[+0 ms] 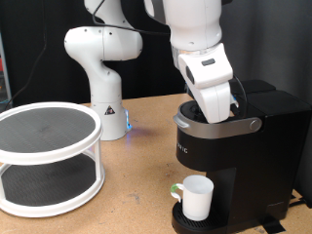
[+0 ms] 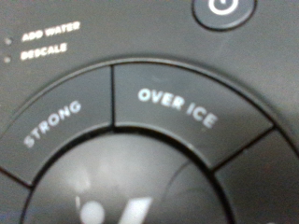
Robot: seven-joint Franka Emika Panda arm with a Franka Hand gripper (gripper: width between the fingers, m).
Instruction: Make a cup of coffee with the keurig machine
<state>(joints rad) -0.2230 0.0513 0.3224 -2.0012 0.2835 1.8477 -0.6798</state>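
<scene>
The black keurig machine (image 1: 234, 156) stands at the exterior view's right on the wooden table. The white cup (image 1: 196, 198) sits on its round drip base under the spout. My gripper's hand (image 1: 216, 93) is pressed down over the machine's top, and its fingers are hidden behind the hand and the silver-grey lid handle (image 1: 219, 126). The wrist view is filled from very close by the machine's top buttons: "STRONG" (image 2: 51, 121), "OVER ICE" (image 2: 176, 105) and a round power button (image 2: 224, 7). No fingers show in it.
A white two-tier round rack (image 1: 47, 156) with dark mesh shelves stands at the exterior view's left. The robot's white base (image 1: 105, 83) stands behind it at the table's back. Bare wooden table lies between rack and machine.
</scene>
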